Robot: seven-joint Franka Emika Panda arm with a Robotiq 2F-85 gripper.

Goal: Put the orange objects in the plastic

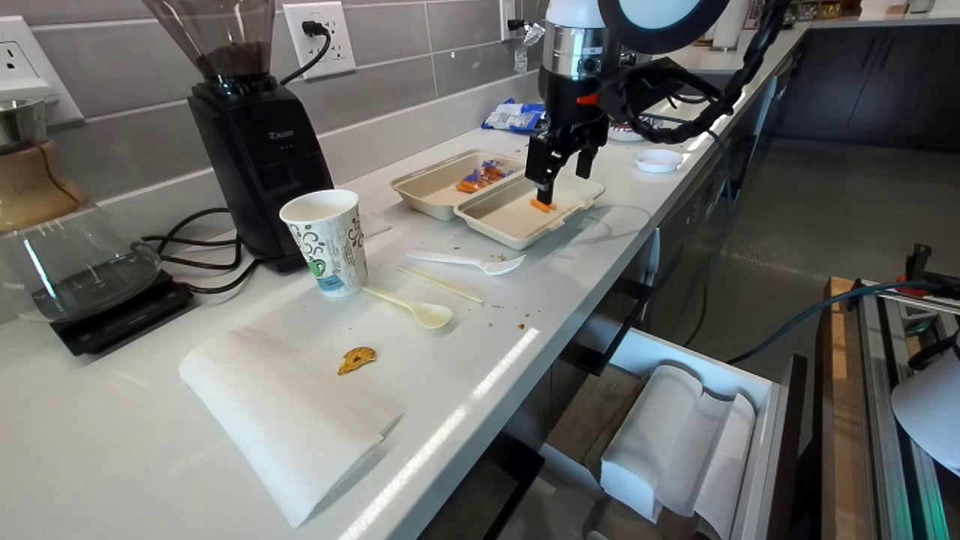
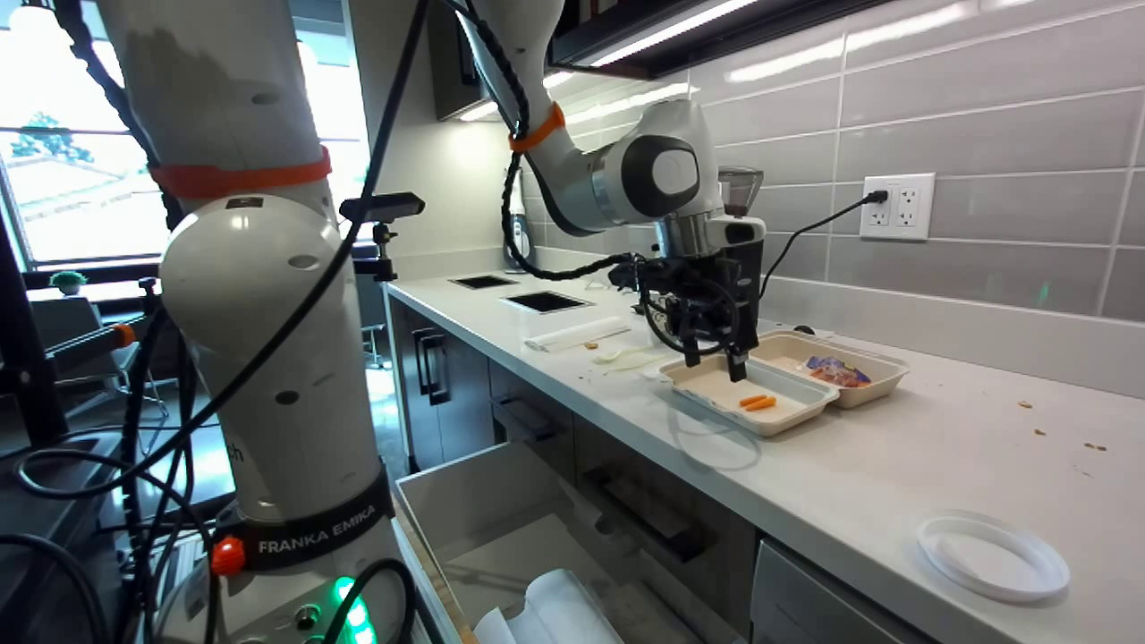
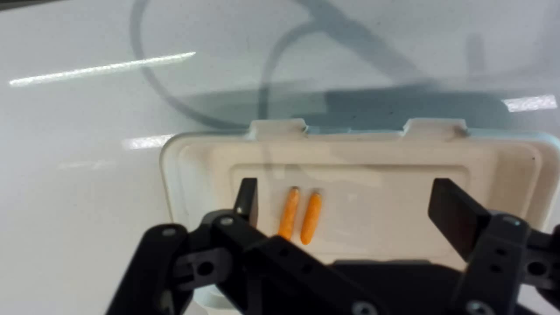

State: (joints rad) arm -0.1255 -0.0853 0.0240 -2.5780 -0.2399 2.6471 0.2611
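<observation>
In the wrist view two carrots lie side by side, a narrow gap between them, on the floor of a takeout box, a little right of the frame's centre. The gripper comes in from the bottom, its fingers released and spread wide; the carrots appear between them, nearer the finger at left, and the lower end of one runs behind the gripper. In an exterior view the carrots sit right of centre, clear below the fingertips; in an exterior view, at upper middle, a fingertip covers part of the carrots, and from there contact cannot be told. Only the exterior views show the plastic bag, orange pieces visible inside, in the half of the box nearer the wall. A paper cup stands left of centre in an exterior view, a spoon and fork to its right; a window takes the upper left of an exterior view, a round white dish the lower right
</observation>
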